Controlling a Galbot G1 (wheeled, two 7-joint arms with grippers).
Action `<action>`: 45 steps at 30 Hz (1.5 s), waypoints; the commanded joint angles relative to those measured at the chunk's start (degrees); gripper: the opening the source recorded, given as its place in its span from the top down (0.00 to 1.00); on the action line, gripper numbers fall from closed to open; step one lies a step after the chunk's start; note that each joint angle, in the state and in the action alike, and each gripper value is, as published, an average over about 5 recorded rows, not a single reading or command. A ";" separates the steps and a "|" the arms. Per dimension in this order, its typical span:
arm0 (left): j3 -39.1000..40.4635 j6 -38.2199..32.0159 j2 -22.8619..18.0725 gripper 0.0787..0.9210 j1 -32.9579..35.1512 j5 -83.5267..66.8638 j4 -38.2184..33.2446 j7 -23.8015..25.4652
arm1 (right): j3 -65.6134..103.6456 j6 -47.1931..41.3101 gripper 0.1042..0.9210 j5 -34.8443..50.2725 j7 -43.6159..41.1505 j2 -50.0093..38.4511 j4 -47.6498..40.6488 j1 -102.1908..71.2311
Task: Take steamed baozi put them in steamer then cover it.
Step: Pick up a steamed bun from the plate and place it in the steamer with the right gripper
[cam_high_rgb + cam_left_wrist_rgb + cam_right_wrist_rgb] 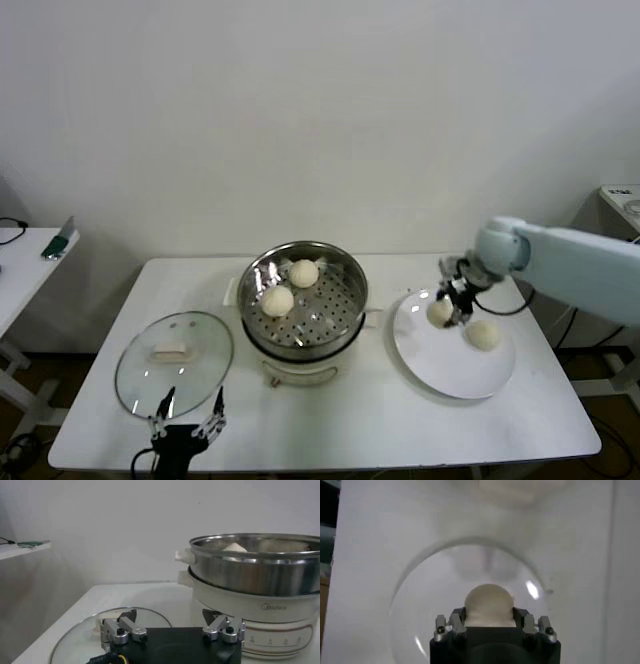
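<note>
Cream-white baozi [488, 605] clamped between the right claw's [447, 309] fingers above the plate [455, 375]; left claw [187, 421] open beside the cover [140, 375].

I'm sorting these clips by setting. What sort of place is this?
Probably a lab or test room staged as a kitchen: a bare white wall, a plain white table, and one electric steamer.

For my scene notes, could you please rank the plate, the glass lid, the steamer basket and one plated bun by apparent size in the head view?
1. Steamer basket, plate, glass lid: too alike to rank.
2. Loose bun on the plate: smallest by far.
</note>
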 commanded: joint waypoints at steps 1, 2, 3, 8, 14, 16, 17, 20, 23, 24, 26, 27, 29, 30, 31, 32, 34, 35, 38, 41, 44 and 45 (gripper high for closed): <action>-0.20 -0.03 0.14 0.12 0.29 0.03 -0.37 -0.01 | -3.02 20.72 0.36 1.48 -4.84 13.16 3.50 21.78; -0.27 -0.06 0.15 0.12 0.40 0.02 -0.48 -0.03 | -2.06 22.17 0.36 0.99 -4.96 14.80 4.55 21.91; -0.33 -0.10 0.14 0.12 0.51 0.02 -0.59 -0.04 | -1.11 23.55 0.36 0.40 -5.04 16.41 5.67 21.81; -0.56 -0.37 0.03 0.12 1.01 -0.03 -1.08 -0.11 | 1.80 27.46 0.36 -5.03 -3.63 23.36 10.10 17.00; -0.72 -0.38 -0.36 0.12 1.01 -0.14 -1.40 -0.15 | 0.34 28.46 0.36 -10.79 -0.95 29.22 10.86 9.35; -0.87 -0.44 -0.40 0.12 1.04 -0.23 -1.39 -0.19 | -0.47 28.84 0.36 -12.71 -0.26 30.26 10.35 7.50; -0.95 -0.48 -0.40 0.12 1.06 -0.28 -1.37 -0.21 | -0.98 29.01 0.36 -13.70 0.18 30.67 9.90 6.49; -1.16 -0.56 -0.35 0.12 1.08 -0.38 -1.36 -0.26 | -2.32 29.18 0.36 -16.42 1.65 31.35 8.31 3.45; -1.25 -0.55 -0.36 0.12 1.03 -0.47 -1.44 -0.26 | -2.84 28.84 0.36 -19.08 2.77 31.53 6.48 0.45; -1.24 -0.54 -0.37 0.12 1.01 -0.49 -1.43 -0.26 | -2.90 28.72 0.36 -19.85 3.02 31.53 5.93 -0.42; -1.21 -0.56 -0.38 0.12 0.95 -0.52 -1.35 -0.27 | -3.11 28.28 0.35 -21.22 3.51 31.46 4.94 -2.13; -1.19 -0.59 -0.39 0.12 0.92 -0.52 -1.29 -0.28 | -3.21 28.12 0.35 -21.85 3.73 31.38 4.57 -2.75; -1.13 -0.63 -0.40 0.12 0.87 -0.52 -1.22 -0.30 | -3.42 27.81 0.35 -23.09 4.17 31.22 3.88 -3.76; -1.10 -0.64 -0.40 0.12 0.85 -0.52 -1.22 -0.31 | -3.43 27.80 0.34 -23.99 4.38 31.14 3.44 -4.11; -1.08 -0.66 -0.40 0.12 0.84 -0.52 -1.22 -0.31 | -3.42 27.82 0.34 -24.95 4.59 31.07 2.95 -4.46; -1.06 -0.66 -0.40 0.12 0.82 -0.52 -1.23 -0.32 | -3.36 27.84 0.34 -25.77 4.90 31.02 2.47 -4.74; -1.07 -0.68 -0.38 0.12 0.79 -0.54 -1.25 -0.33 | -3.08 27.84 0.34 -26.65 5.75 30.98 1.42 -5.37; -1.08 -0.70 -0.36 0.12 0.79 -0.55 -1.25 -0.34 | -2.96 27.78 0.33 -26.66 6.26 31.02 1.04 -5.63; -1.11 -0.75 -0.32 0.12 0.76 -0.56 -1.19 -0.38 | -2.52 27.59 0.32 -26.67 7.43 31.28 0.09 -6.20; -1.08 -0.79 -0.34 0.12 0.78 -0.53 -1.20 -0.40 | -2.15 27.54 0.28 -27.05 8.21 31.42 -0.40 -6.20; -1.06 -0.78 -0.35 0.12 0.84 -0.50 -1.36 -0.40 | -1.83 27.60 0.19 -26.21 8.26 31.00 -0.02 -5.21; -1.06 -0.77 -0.35 0.12 0.86 -0.50 -1.43 -0.40 | -1.73 27.69 0.16 -25.50 7.54 30.72 0.27 -4.64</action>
